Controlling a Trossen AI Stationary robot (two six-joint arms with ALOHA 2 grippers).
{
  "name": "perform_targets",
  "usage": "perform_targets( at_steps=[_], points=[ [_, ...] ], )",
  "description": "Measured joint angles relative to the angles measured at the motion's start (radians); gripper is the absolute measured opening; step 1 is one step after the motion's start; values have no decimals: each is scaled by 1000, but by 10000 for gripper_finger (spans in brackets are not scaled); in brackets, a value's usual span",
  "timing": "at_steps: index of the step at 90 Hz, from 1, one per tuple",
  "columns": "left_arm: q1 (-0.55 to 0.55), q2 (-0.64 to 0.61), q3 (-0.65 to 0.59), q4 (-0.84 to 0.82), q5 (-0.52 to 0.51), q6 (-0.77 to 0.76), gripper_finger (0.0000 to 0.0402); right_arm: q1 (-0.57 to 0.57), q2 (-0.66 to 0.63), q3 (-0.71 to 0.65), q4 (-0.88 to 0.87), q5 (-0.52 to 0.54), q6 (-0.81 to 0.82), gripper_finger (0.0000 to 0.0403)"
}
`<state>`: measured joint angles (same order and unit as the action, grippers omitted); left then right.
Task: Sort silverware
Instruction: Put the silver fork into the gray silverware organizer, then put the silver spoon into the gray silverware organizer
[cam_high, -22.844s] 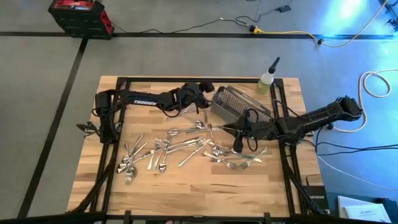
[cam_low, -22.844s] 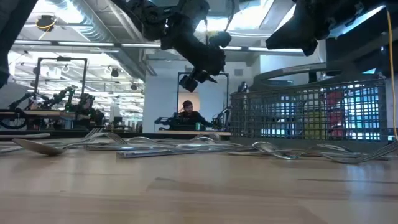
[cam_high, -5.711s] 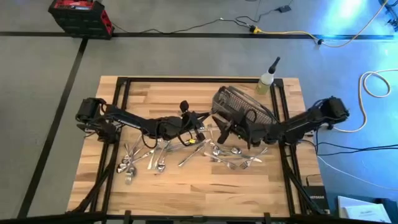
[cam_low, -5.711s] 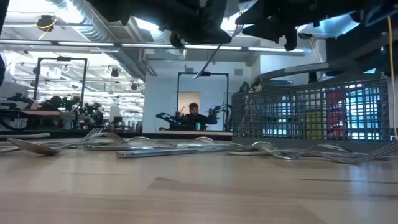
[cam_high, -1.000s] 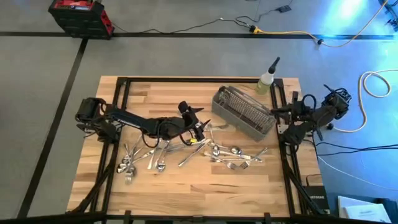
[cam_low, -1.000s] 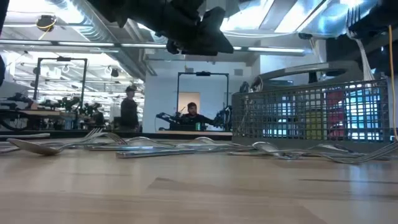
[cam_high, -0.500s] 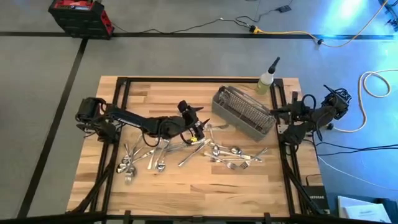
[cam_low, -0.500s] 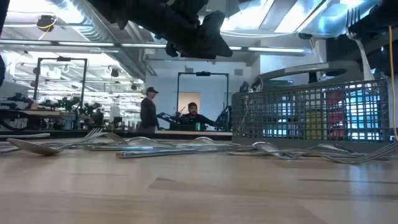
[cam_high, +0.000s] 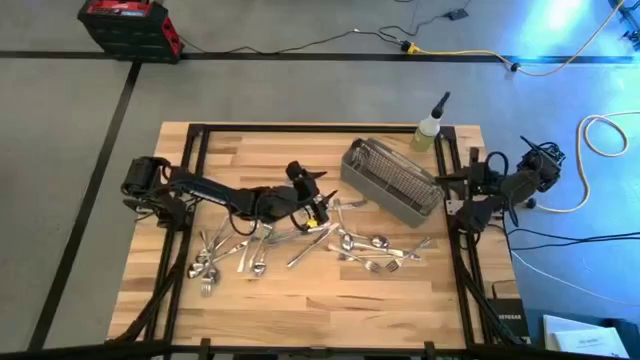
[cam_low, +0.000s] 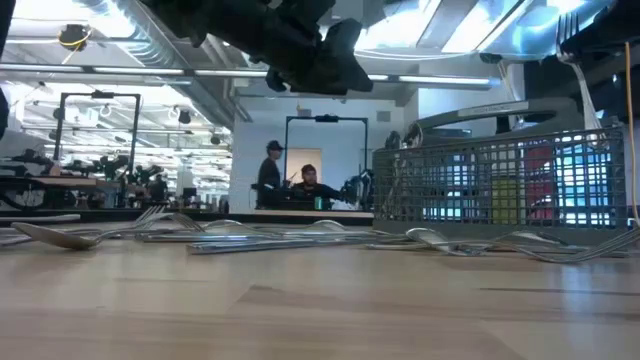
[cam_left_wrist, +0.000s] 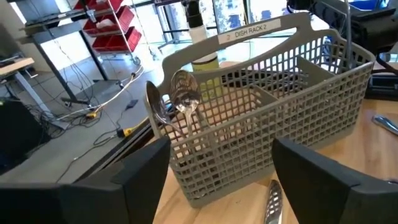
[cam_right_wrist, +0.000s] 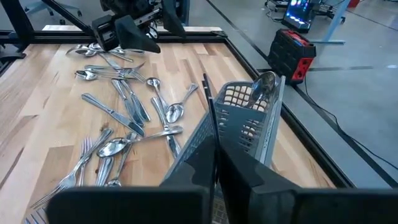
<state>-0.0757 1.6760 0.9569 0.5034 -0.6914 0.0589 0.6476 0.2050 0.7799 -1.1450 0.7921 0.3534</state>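
Wooden table (cam_high: 320, 305) front edge bare; silverware (cam_high: 300, 240) mid-table.

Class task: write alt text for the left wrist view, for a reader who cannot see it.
A gray mesh basket stands on the wooden table, with two spoons upright in its end compartment. The left gripper is open before it.

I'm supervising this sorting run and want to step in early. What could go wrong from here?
1. The silverware lies in a crossed, overlapping pile, so the left claw, open just above it, may lift or drag several pieces at once.
2. Two spoons already stand in the basket at one end, and a new piece could knock against them.
3. The right claw, holding a fork upright at the basket's right end, can't steady the basket if it's bumped.
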Motion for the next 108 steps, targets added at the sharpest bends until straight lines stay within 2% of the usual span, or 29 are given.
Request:
perform_targets(
  at_steps=[12, 41, 57, 67, 76, 81, 92, 108],
  points=[
    [0, 0, 0, 0, 0, 0, 267, 0, 0, 0, 0, 0, 0, 34],
    [0, 0, 0, 0, 0, 0, 267, 0, 0, 0, 14, -1, 3, 157],
    [1, 0, 0, 0, 0, 0, 267, 0, 0, 0, 78, -56, -47, 202],
    [1, 0, 0, 0, 0, 0, 267, 0, 0, -3, 152, -145, -100, 213],
    [2, 0, 0, 1, 0, 0, 267, 0, 0, -29, 316, -348, -244, 211],
    [5, 0, 0, 1, 0, 0, 267, 0, 0, -49, 420, -419, -325, 207],
    [7, 0, 0, 0, 0, -1, 267, 0, 0, -106, 585, -494, -443, 198],
    [6, 1, 0, -8, 0, 0, 267, 0, 0, -221, 782, -538, -483, 194]
  ],
)
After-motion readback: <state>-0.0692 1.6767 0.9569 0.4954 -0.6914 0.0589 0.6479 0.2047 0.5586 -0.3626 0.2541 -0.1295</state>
